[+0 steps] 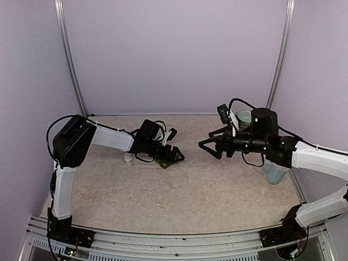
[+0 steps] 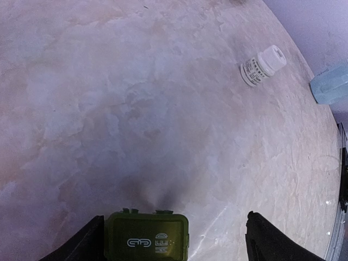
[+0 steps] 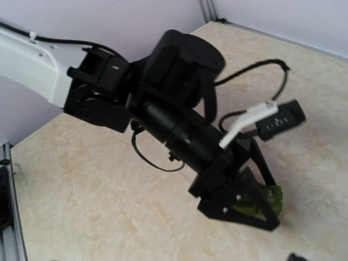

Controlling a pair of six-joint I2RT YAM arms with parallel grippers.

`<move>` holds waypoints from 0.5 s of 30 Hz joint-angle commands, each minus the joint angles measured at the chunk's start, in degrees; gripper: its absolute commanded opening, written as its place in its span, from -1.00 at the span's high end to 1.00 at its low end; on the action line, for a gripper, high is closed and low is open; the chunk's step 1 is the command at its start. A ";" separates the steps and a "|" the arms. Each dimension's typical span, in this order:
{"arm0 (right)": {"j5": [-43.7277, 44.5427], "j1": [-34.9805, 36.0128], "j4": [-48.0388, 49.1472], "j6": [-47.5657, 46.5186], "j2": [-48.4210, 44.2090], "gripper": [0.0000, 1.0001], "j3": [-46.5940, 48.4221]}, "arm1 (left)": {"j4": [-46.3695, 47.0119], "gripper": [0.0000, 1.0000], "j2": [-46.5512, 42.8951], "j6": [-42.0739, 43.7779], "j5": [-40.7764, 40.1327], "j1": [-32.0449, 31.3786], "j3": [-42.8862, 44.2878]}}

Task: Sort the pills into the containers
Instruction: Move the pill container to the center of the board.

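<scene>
The left tool (image 1: 173, 156) is down at the bench (image 1: 190, 201), its jaws spread to either side of the containers (image 2: 147, 237), a dark green lidded strip lying flat left of the bench's middle; one jaw is close against the strip and the other stands clear, so nothing is clamped. The right tool (image 1: 211, 147) hangs above the bench, released and empty, well apart to the right. A small white bottle (image 1: 128, 159) sits near the left arm, and a pale blue mug (image 1: 274, 174) is at the right edge.

The left arm (image 1: 111, 140) and right arm (image 1: 318, 157) wore white shells between black joints, trailing loose black cables (image 1: 239, 101). The left tool (image 1: 172, 155) and right tool (image 1: 209, 145) were black.
</scene>
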 commanded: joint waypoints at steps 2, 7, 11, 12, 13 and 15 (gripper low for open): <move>-2.77 -0.40 0.88 -2.17 0.23 -0.77 -0.62 | -1.21 -0.68 0.84 1.90 2.71 -2.26 0.00; -2.54 -0.35 0.38 -2.56 -0.36 -0.77 -0.62 | -0.50 -0.68 -0.11 1.89 1.53 -4.00 -1.12; -2.80 -0.39 0.32 -2.70 -0.53 -0.77 -0.80 | 0.44 -0.68 -0.68 1.05 1.66 -4.95 -1.82; -2.81 -0.39 0.32 -2.67 -0.61 -0.77 -0.95 | 0.40 -0.68 -0.83 1.03 1.74 -5.25 -1.89; -2.85 -0.39 0.37 -2.73 -0.70 -0.77 -1.00 | 0.36 -0.68 -0.94 1.08 1.81 -5.59 -1.94; -3.02 -0.39 0.35 -2.96 -0.81 -0.77 -1.14 | 0.40 -0.68 -1.33 1.21 1.88 -6.23 -2.17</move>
